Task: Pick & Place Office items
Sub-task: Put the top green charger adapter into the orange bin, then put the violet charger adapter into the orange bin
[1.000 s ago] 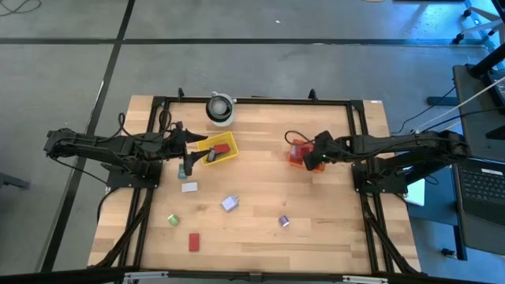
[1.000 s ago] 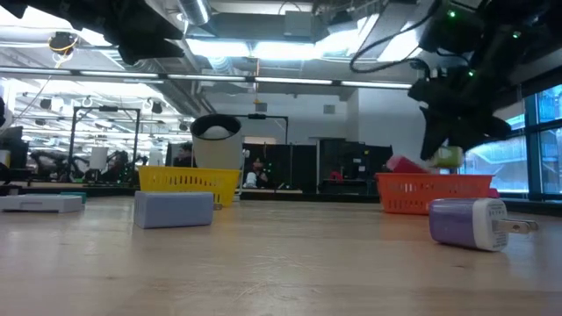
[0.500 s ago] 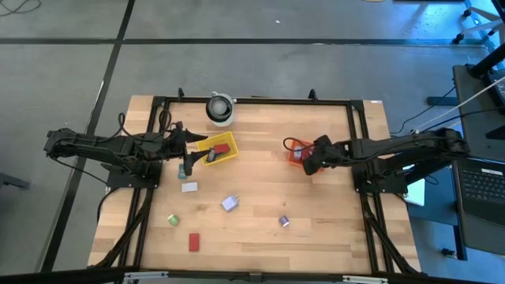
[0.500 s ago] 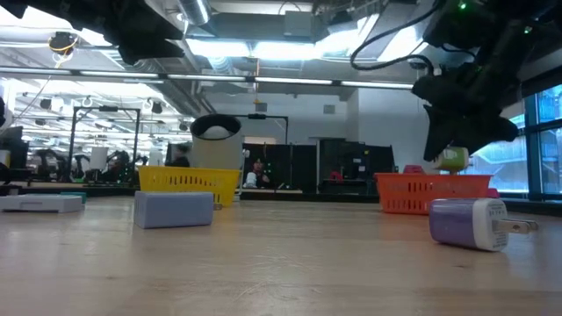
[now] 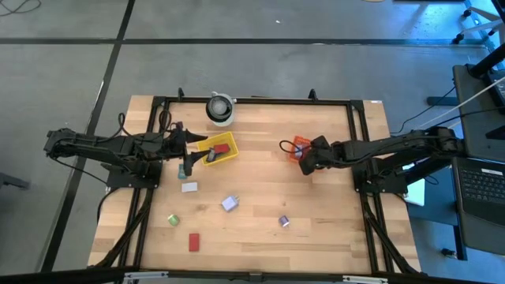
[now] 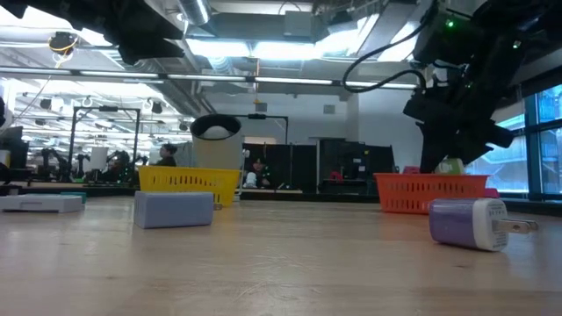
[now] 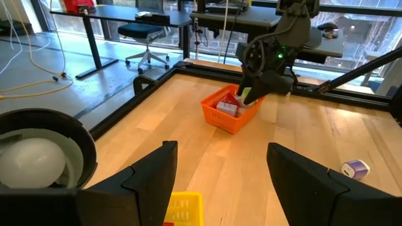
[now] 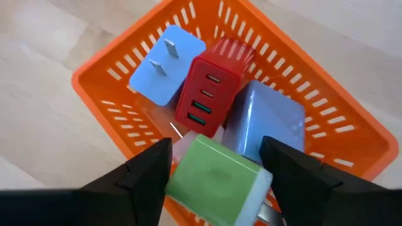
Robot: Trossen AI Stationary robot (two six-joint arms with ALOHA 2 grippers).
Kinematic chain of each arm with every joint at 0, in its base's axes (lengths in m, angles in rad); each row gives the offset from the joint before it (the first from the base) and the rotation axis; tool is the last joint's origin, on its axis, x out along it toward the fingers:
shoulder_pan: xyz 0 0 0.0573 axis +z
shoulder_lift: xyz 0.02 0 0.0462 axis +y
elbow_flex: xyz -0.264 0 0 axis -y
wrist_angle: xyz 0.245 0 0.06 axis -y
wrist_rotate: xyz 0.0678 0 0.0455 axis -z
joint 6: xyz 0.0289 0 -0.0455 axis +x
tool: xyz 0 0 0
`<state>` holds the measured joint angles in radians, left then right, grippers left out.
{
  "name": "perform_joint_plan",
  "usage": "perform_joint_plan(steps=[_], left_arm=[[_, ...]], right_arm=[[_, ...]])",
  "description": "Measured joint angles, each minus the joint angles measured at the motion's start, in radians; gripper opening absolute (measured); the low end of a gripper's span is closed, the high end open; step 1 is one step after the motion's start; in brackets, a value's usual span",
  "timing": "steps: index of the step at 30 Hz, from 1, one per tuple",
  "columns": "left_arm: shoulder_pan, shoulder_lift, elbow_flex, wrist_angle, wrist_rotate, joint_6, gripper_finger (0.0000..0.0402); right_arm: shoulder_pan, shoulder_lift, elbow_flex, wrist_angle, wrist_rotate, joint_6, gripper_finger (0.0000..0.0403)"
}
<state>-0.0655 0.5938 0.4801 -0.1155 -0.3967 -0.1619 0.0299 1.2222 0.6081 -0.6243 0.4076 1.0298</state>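
Observation:
My right gripper (image 5: 304, 156) is letting go of a green charger block (image 8: 217, 182) over the orange mesh basket (image 5: 297, 144), which holds a blue charger (image 8: 166, 63), a red charger (image 8: 210, 85) and a lavender-blue block (image 8: 267, 119). In the low view the green block (image 6: 450, 165) is at the level of the basket's rim (image 6: 430, 180). My left gripper (image 7: 220, 182) is open and empty beside the yellow mesh basket (image 5: 218, 150). Loose items lie flat on the table: a white block (image 5: 189, 187), a lavender charger (image 5: 230, 203), a green block (image 5: 172, 220), a red block (image 5: 194, 241) and a purple charger (image 5: 284, 222). My right gripper is opening its two fingers from two opposite sides of the green charger block. The fingers come from above, pointing down. The block is lifted clear, right over the items in the orange basket.
A white round container (image 5: 220, 109) stands at the table's far edge. A black frame (image 5: 252, 100) runs round the table. The wide middle of the tabletop (image 5: 260, 185) lies between the two baskets. The purple charger (image 6: 470, 221) and a lavender block (image 6: 174, 209) lie near the low camera.
My right gripper has gone down a little with the green charger block, still over the orange basket, near rim level. The left arm has kept still.

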Motion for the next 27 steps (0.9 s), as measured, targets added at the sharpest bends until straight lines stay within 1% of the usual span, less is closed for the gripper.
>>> perform_joint_plan(steps=[4,9,18,23,27], left_arm=[[0.000,0.000,0.000,0.000,0.027,0.000,0.0242],[0.000,0.000,0.000,0.000,0.033,0.000,0.0242],[0.000,0.000,0.000,0.014,0.059,-0.012,0.0242],[0.000,0.000,0.000,0.015,0.059,-0.027,0.0242],[0.000,0.000,0.000,0.015,0.059,-0.047,0.0242]], right_arm=[[0.000,-0.005,-0.001,-0.005,-0.003,-0.013,0.0260],[-0.011,-0.005,0.014,-0.019,-0.017,-0.044,0.0263],[-0.021,-0.005,0.128,-0.062,-0.033,-0.138,0.0265],[-0.005,-0.005,0.212,-0.093,-0.125,-0.174,0.0263],[0.057,-0.006,0.259,-0.095,-0.197,-0.176,0.0250]])
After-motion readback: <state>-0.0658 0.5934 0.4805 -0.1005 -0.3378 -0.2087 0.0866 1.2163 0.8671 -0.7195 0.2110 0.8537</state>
